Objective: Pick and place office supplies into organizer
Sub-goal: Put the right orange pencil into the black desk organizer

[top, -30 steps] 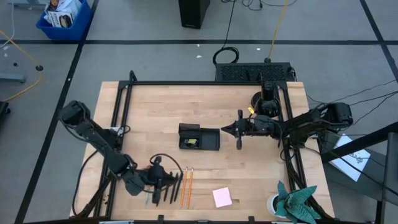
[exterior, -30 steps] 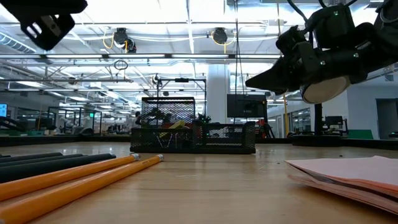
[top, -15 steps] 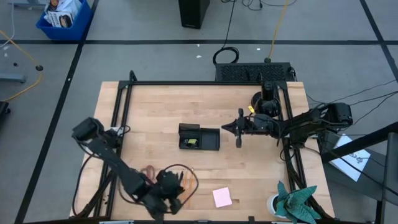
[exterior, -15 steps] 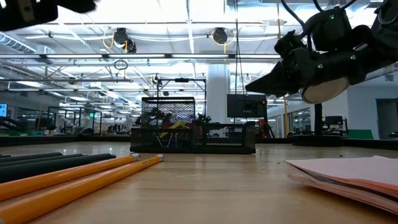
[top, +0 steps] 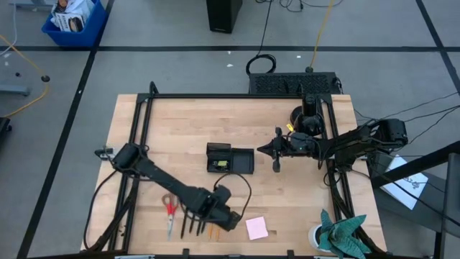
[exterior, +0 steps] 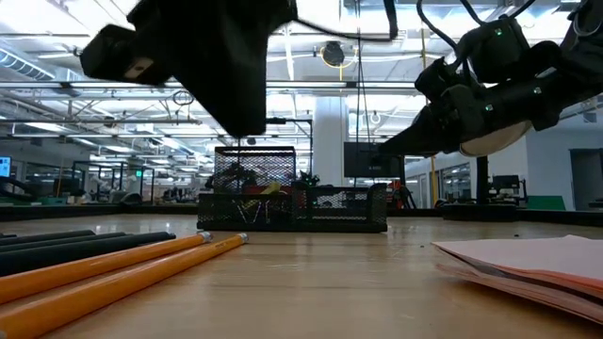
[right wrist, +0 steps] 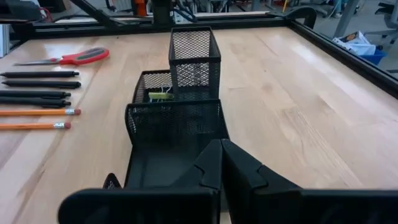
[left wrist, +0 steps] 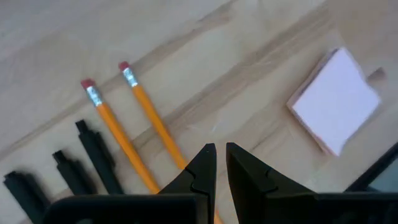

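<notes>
The black mesh organizer (top: pixel 230 159) (right wrist: pixel 180 112) stands mid-table, with a yellow-green bit (right wrist: pixel 160 95) inside it. Along the near edge lie red-handled scissors (top: pixel 170 211), dark pens (top: pixel 188 227) (left wrist: pixel 93 155), two orange pencils (top: pixel 213 232) (left wrist: pixel 143 115) and a pink sticky-note pad (top: pixel 256 228) (left wrist: pixel 336 102). My left gripper (top: pixel 234 221) (left wrist: pixel 218 152) hovers above the table between the pencils and the pad, its fingers shut to a thin slit and holding nothing. My right gripper (top: pixel 261 149) (right wrist: pixel 219 149) hangs shut just right of the organizer, pointing at it. The yellow-green bit is a binder clip.
A potted green plant (top: pixel 338 234) stands at the near right corner. A round black camera mount base (top: pixel 302 115) sits at the far right. A black frame (top: pixel 140 122) runs along the table's edges. Bare wood lies left of and beyond the organizer.
My left arm has swung from the near left corner toward the table's right along the near edge. Its gripper has passed over the pens and pencils and now stands beside the pink pad, and the scissors now show. My right arm has kept almost still.
</notes>
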Available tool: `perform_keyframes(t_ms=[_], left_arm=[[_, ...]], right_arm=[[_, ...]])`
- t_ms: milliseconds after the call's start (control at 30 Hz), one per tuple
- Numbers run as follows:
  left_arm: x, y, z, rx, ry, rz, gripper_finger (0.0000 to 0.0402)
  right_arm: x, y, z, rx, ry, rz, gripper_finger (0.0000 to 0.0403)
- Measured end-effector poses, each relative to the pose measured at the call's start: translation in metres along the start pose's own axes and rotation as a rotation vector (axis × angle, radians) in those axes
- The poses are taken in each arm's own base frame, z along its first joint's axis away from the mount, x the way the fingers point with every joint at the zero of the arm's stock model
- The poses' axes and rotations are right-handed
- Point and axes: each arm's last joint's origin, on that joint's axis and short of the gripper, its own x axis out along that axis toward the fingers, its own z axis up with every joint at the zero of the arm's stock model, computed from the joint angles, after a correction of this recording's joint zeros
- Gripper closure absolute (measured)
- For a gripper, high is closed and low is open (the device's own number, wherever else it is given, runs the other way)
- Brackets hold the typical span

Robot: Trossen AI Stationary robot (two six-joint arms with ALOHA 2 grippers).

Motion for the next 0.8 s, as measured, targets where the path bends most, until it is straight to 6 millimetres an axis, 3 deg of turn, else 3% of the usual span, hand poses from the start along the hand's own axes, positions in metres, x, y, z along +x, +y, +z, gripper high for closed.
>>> perform_keyframes(t_ms=[167,600,800], left_arm=[[0.001,0.005,0.009,0.009,0.019,0.038,0.0360],[0.001,0.004,0.004,0.035,0.009,0.035,0.0360],[0.018,0.006,0.001,0.008,0.011,0.078,0.0357]], right_arm=[[0.000,0.001,0.000,-0.002,-0.004,0.028,0.0403],[-0.001,0.002,0.010,-0.011,-0.105,0.050,0.0403],[-0.001,0.002,0.011,-0.019,-0.119,0.049,0.0403]])
